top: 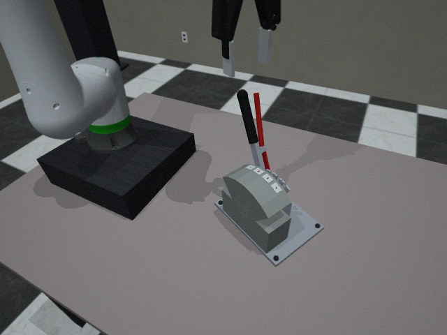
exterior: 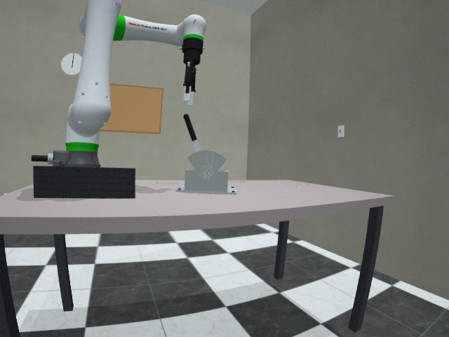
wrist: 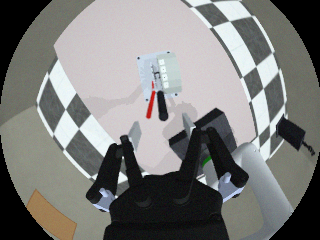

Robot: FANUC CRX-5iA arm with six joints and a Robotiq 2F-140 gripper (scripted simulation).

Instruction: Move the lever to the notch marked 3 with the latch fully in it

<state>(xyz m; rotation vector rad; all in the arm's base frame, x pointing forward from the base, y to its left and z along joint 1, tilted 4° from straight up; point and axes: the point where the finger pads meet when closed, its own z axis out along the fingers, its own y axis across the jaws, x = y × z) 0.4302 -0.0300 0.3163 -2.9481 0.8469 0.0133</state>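
A pale table (top: 108, 270) fills most of the top view. At the upper left the white arm (top: 43, 72) rises from a black base block (top: 151, 169). Just right of centre sits the grey lever housing (top: 252, 205) on its bolted plate (top: 310, 230), with small number plates (top: 267, 177) along the top; their digits are too small to read. The black handle (top: 247, 116) leans up toward the top centre, the red bar (top: 259, 118) just beside it and apart from it. At the top edge the claw (top: 246, 59) hangs above the handle, about half open, gripping nothing.
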